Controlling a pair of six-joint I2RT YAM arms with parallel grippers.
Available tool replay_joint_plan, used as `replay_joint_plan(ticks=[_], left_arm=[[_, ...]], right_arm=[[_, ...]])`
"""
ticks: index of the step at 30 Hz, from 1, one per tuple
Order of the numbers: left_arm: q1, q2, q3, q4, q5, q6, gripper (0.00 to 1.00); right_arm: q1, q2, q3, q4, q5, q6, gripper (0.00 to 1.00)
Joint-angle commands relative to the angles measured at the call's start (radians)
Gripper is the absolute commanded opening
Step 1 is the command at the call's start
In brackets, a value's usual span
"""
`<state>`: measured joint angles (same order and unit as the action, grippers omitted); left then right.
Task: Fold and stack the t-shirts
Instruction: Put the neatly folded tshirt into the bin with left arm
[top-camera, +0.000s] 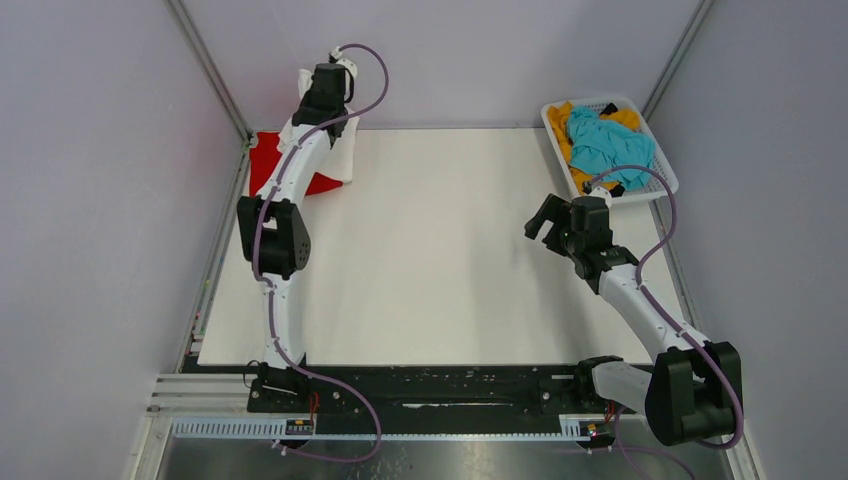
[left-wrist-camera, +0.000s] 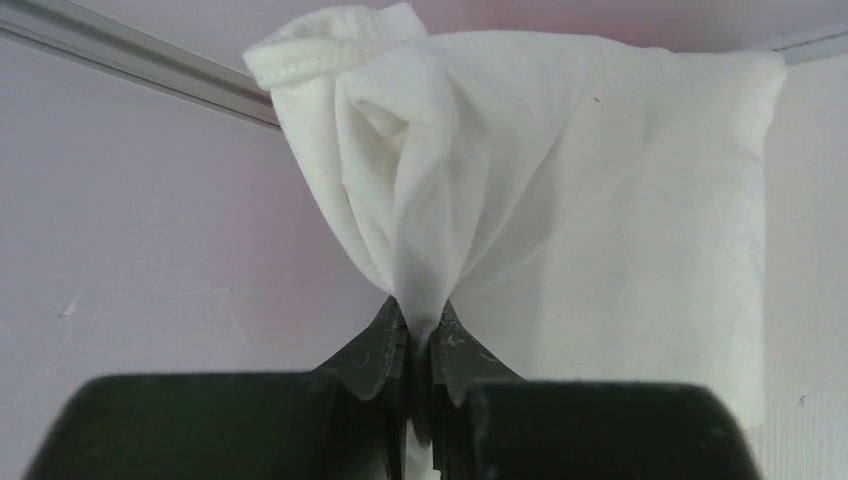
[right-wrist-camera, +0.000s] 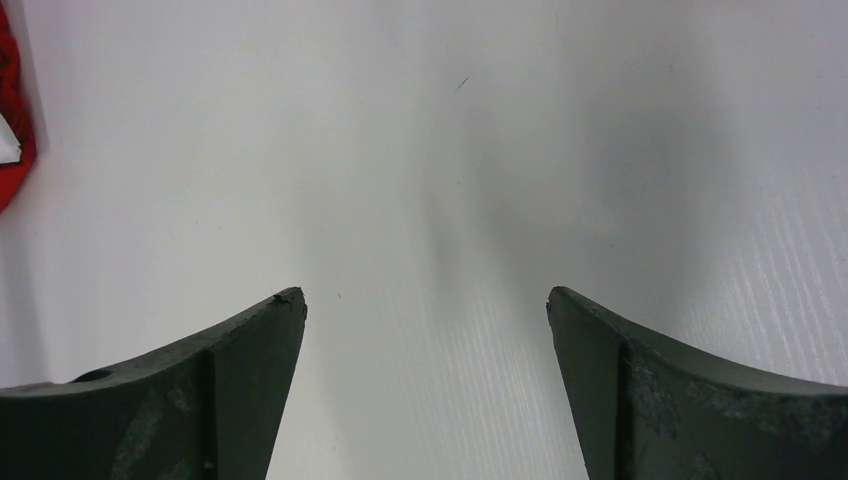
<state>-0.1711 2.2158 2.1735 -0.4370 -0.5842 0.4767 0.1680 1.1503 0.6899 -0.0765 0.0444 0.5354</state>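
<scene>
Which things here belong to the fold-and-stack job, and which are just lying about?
Job:
white t-shirt, pinched in the left tool
red t-shirt
teal t-shirt
orange-yellow t-shirt

Lying about:
white slotted basket, holding the last two shirts
table

left arm (top-camera: 272, 235) stretches far out to the back left corner, and the left tool (left-wrist-camera: 420, 322) is pinched tight on a fold of the white t-shirt (left-wrist-camera: 580, 200). right arm (top-camera: 640, 300) bends inward with its elbow low; the right tool (right-wrist-camera: 425, 300) is spread wide and holds nothing.
</scene>
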Motion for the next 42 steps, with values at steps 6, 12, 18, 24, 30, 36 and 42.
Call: replay_joint_plan(ticks=[6,12,18,24,30,36,42], left_arm=[[0.015,-0.025,-0.022,0.161,-0.086,0.076,0.0],[0.067,0.054,-0.029,0.216,-0.108,0.065,0.0],[0.137,0.123,-0.021,0.28,-0.115,0.019,0.0],[0.181,0.157,-0.007,0.284,-0.113,-0.042,0.05],[0.214,0.169,0.038,0.254,-0.143,-0.136,0.95],[0.202,0.107,0.034,0.139,-0.074,-0.314,0.99],[0.146,-0.111,-0.221,0.174,0.21,-0.586,0.99]], right_arm=[[-0.005,0.012,0.0,0.037,0.019,-0.002,1.0],[-0.003,0.02,0.006,0.028,0.036,-0.006,0.99],[-0.004,0.041,0.011,0.02,0.057,-0.011,0.99],[-0.004,0.062,0.022,0.017,0.064,-0.011,0.99],[-0.004,0.067,0.024,0.013,0.056,-0.008,0.99],[-0.003,0.034,0.009,0.012,0.052,-0.001,0.99],[-0.005,-0.028,-0.017,-0.001,0.047,0.012,0.99]])
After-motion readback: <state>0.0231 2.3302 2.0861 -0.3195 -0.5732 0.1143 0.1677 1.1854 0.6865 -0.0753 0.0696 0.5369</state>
